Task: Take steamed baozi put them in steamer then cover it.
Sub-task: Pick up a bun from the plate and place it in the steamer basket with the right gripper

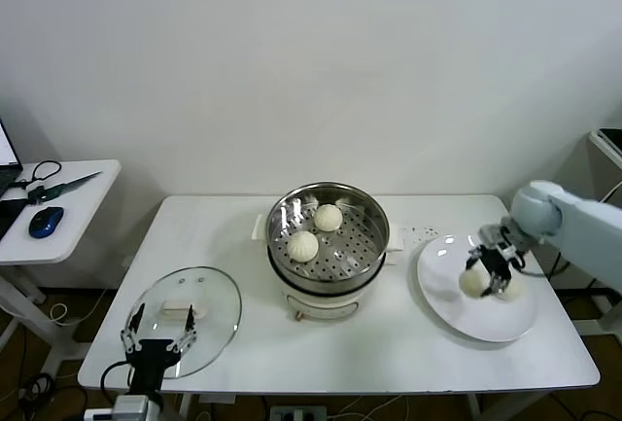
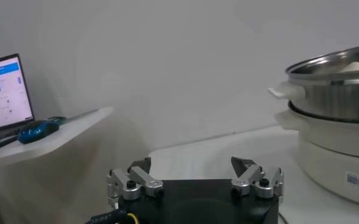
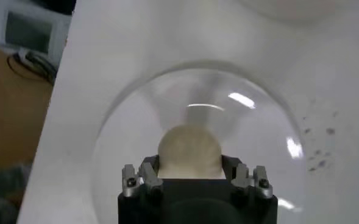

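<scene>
— So where are the baozi sitting?

— Two are lying inside the steamer (image 1: 328, 238) at the table's centre: one bun (image 1: 328, 217) at about one o'clock on the perforated floor, the other bun (image 1: 302, 246) at about eight o'clock. Two more are at the plate (image 1: 439, 290), one sitting on it and one held above it, at three o'clock from the steamer. The third bun (image 1: 473, 283) is sitting between the fingers of the right gripper (image 1: 493, 275), and the fourth bun (image 1: 510, 288) is lying just beside it at three o'clock.

— Is that gripper holding it?

— Its jaws are closed around the third bun; the right wrist view is showing the bun (image 3: 189, 152) filling the gap between both fingers, over the plate (image 3: 136, 122).

— And the cover?

— The cover (image 1: 219, 329) is lying flat on the table (image 1: 408, 363) at about eight o'clock from the steamer, handle up.

— The other arm?

— The left gripper (image 1: 159, 336) is hovering over the cover's near edge, jaws spread wide and gripping nothing; in its wrist view the gripper (image 2: 194, 180) is facing the wall, the steamer (image 2: 334, 91) off to the right.
</scene>
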Motion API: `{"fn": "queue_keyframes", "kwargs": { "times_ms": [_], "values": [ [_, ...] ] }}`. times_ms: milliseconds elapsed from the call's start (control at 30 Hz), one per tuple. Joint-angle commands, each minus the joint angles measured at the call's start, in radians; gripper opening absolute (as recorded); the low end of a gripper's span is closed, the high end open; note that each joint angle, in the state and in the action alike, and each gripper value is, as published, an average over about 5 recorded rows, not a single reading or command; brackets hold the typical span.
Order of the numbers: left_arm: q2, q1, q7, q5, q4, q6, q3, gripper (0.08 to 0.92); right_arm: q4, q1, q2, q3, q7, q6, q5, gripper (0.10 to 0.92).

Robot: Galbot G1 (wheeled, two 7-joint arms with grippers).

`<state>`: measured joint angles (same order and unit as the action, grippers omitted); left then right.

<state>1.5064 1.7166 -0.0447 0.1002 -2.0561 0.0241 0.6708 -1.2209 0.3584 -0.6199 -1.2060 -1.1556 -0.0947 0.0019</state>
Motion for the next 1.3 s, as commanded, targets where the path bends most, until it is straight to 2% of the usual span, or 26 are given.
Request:
{"fn": "queue_keyframes", "kwargs": {
  "times_ms": [33,367,600,900,1300],
  "values": [
    [0.0,0.001,0.002,0.008,-0.005,0.001,-0.003,0.823,-0.027,0.43,-0.189,-0.182,-0.051,-0.38,-0.09,0.67],
    [-0.006,-0.005,0.009,-0.007,-0.006,-0.002,-0.006,0.823,-0.046,0.48,-0.476,-0.163,-0.049,-0.467,-0.031,0.678],
    [-0.019,-0.001,0.009,-0.019,-0.009,0.001,0.01,0.823,-0.045,0.372,-0.623,-0.152,-0.038,-0.475,-0.08,0.679],
    [-0.019,0.022,0.01,-0.036,-0.004,-0.014,0.029,0.823,-0.061,0.25,-0.674,-0.178,-0.019,-0.477,-0.139,0.679],
    [-0.012,0.023,0.009,-0.048,0.007,-0.02,0.038,0.823,-0.138,0.221,-0.642,-0.235,-0.004,-0.48,-0.163,0.679]
  ]
}}
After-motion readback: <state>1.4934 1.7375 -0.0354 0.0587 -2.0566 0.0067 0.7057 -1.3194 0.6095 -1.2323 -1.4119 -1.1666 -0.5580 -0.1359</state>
